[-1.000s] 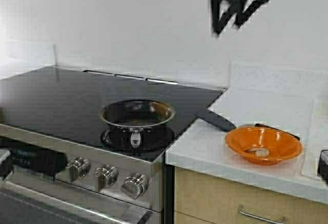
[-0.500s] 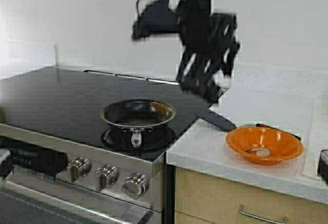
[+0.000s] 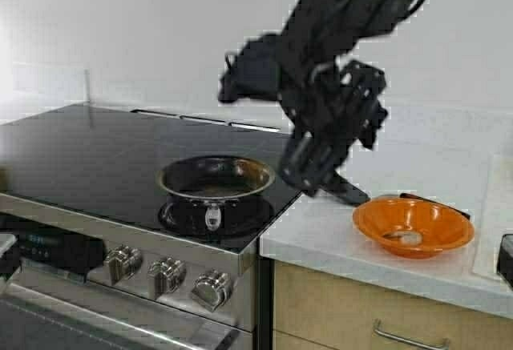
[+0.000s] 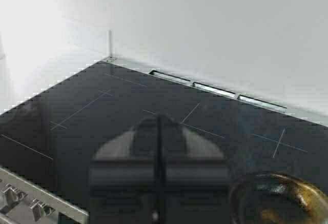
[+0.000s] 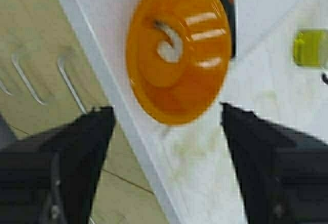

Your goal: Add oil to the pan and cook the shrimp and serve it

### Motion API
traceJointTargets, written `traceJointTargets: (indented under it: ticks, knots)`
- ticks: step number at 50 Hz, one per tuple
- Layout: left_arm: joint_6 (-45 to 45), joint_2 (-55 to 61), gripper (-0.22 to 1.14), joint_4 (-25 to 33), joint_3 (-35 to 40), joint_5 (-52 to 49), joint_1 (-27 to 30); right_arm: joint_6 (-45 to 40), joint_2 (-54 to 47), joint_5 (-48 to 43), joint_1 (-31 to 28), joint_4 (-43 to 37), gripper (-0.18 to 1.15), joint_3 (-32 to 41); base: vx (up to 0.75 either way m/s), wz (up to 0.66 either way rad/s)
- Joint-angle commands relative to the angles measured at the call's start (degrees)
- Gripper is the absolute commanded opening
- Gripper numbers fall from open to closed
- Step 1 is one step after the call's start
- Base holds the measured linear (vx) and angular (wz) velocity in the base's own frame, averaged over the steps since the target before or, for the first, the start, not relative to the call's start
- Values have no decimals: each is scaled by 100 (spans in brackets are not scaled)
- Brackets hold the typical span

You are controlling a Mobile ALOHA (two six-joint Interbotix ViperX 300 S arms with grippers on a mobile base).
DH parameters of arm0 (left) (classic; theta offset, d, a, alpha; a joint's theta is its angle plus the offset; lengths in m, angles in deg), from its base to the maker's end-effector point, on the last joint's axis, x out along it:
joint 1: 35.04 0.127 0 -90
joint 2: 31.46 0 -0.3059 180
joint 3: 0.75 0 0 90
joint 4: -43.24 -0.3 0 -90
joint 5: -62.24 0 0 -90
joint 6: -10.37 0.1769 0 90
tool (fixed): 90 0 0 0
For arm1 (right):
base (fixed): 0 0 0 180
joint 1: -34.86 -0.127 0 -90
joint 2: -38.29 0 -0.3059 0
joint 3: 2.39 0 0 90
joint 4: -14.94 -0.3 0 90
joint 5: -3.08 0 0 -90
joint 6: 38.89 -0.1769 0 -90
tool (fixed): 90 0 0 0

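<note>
Right claw (image 3: 317, 175) hangs low over the stove/counter seam, between pan (image 3: 215, 179) and orange bowl (image 3: 413, 226). Jaws spread wide, empty; the right wrist view shows both fingers (image 5: 61, 152) flanking the bowl from above.

Shrimp (image 3: 405, 238) sits in the bowl on the counter (image 3: 321, 234). Pan is on the stove (image 3: 96, 150); whether it's oiled, can't tell. Oil (image 5: 307, 47) shows only as a yellow-green patch at the edge of the right wrist view, well past the bowl.

Left claw (image 4: 159, 183) sits above the cooktop, fingers pressed together, holding nothing.

Risks:
- Bowl is light and near the counter edge. A finger catching the rim would probably tip or slide it.
- Shrimp is tiny in a curved bowl, so the fingers may close on nothing or push it up the wall.
- A dark handle (image 3: 341, 188) lies right under the claw, so it could get bumped.

Vs a second ago: the right arm was only a blur at the top of the high view; it has swung down to stove level. Pan, bowl and shrimp haven't moved.
</note>
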Motion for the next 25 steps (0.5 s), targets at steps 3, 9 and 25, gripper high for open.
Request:
traceJointTargets:
  ticks: [3,9,25]
  knots:
    - [-9,35,3,0,114,35,0,-237,-519,70,-26,97,95,53,0,0]
    - [-9,26,3,0,114,35,9,-510,-984,79,-26,246,95,123,0,0]
    - [-97,26,3,0,97,26,9,-1134,-1890,176,369,826,95,352,0,0]
